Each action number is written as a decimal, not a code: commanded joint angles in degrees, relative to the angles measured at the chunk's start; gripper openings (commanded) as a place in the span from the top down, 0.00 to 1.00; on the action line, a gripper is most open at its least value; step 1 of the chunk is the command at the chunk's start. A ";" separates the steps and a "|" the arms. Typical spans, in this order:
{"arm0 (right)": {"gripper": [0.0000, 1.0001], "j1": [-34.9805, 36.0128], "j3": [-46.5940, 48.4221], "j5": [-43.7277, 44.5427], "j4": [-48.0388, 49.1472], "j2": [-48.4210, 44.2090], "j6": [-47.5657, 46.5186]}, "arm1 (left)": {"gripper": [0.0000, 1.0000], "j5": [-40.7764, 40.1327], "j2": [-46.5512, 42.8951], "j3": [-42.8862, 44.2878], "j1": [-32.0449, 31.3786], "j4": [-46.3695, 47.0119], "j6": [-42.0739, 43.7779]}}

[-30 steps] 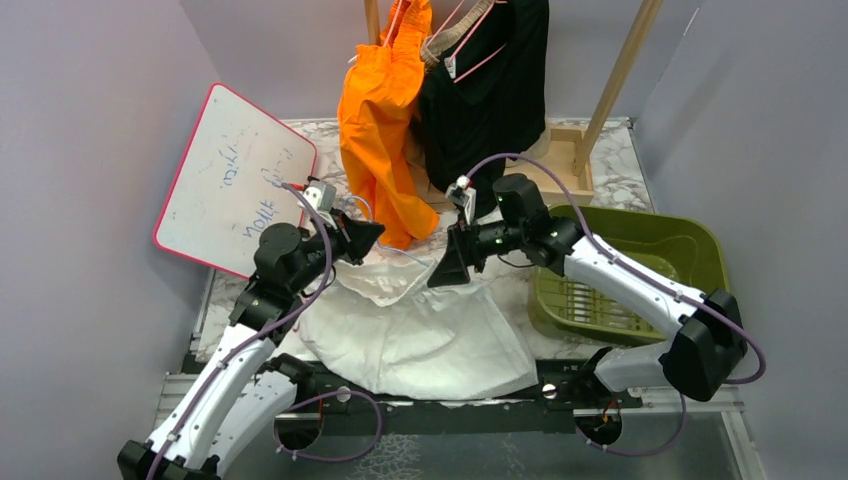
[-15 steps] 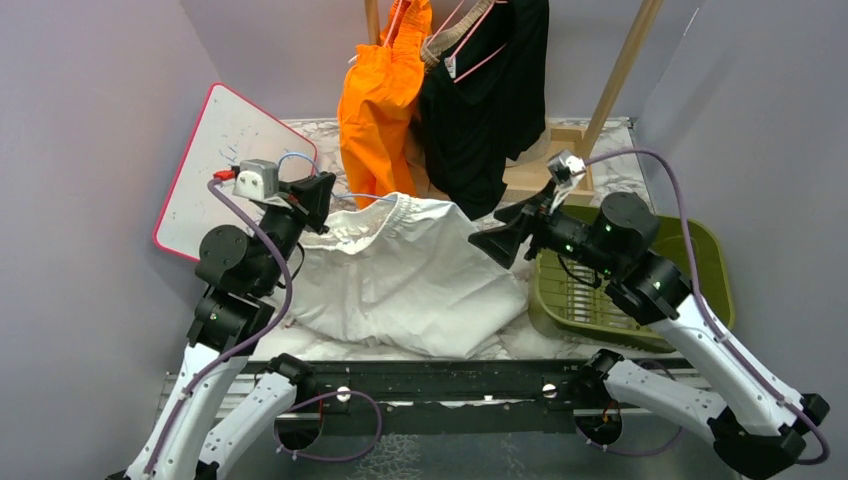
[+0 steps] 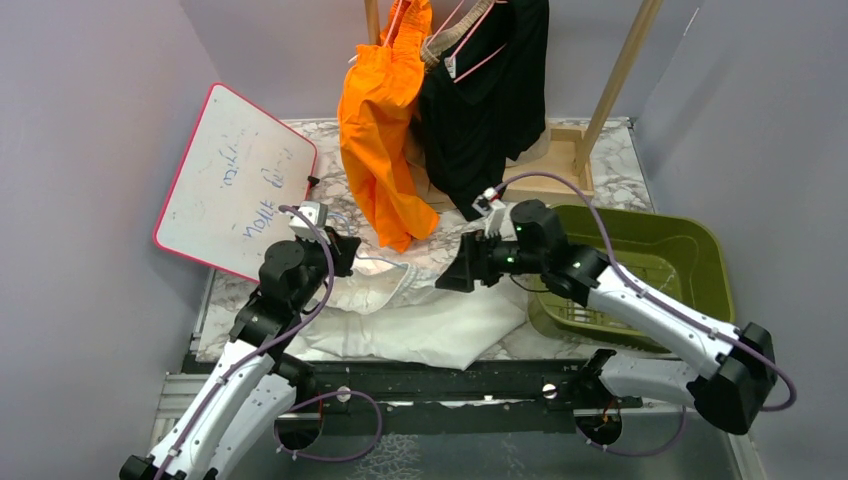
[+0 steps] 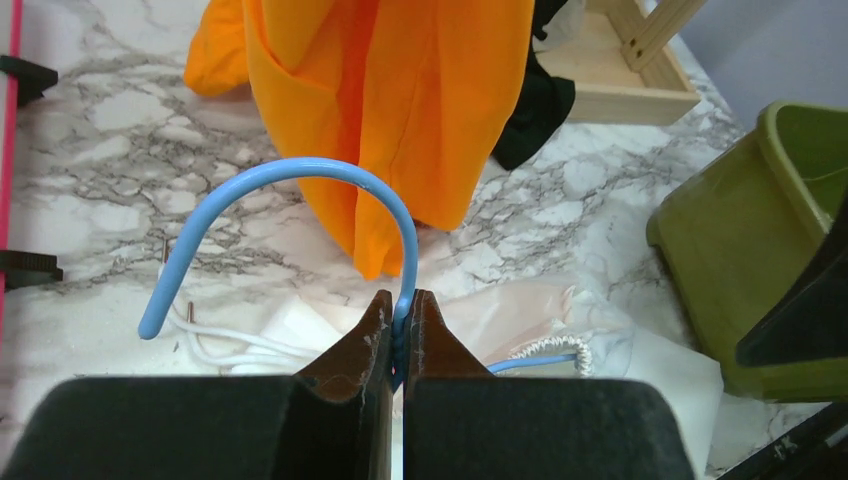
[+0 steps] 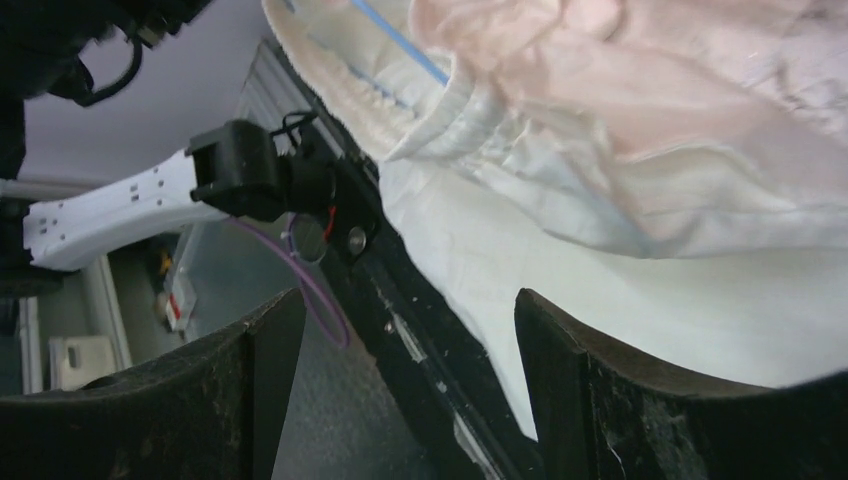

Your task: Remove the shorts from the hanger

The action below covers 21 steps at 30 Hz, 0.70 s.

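White shorts [image 3: 420,325] lie crumpled on the marble table, their gathered waist [image 5: 440,110] still threaded on a blue wire hanger [image 4: 300,180]. My left gripper [image 4: 402,310] is shut on the stem of that hanger's hook, low over the table at the shorts' left end [image 3: 345,255]. My right gripper [image 3: 455,275] hovers open just above the waistband, with nothing between its fingers [image 5: 410,310]. Orange shorts [image 3: 385,140] and black shorts [image 3: 490,110] hang from the rack at the back.
A green bin [image 3: 640,270] stands at the right, close to my right arm. A pink-edged whiteboard [image 3: 235,180] leans at the left. The rack's wooden base [image 3: 565,160] and slanted post sit behind the bin.
Both arms have come down. The white shorts, held up and spread half a second ago, are slumped on the table again. My right gripper swung left, back over the waistband.
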 commanded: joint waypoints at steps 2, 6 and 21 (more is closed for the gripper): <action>0.22 7.59 8.05 15.50 -6.34 7.39 4.76 | 1.00 2.09 -2.23 2.48 -0.17 1.36 2.38; 0.22 10.92 10.25 30.51 -9.48 9.13 10.57 | 1.00 2.58 -3.55 2.22 -0.21 1.15 2.05; 0.43 18.62 19.37 46.28 -6.89 24.41 11.97 | 1.00 2.07 -5.12 2.46 -0.13 1.41 2.46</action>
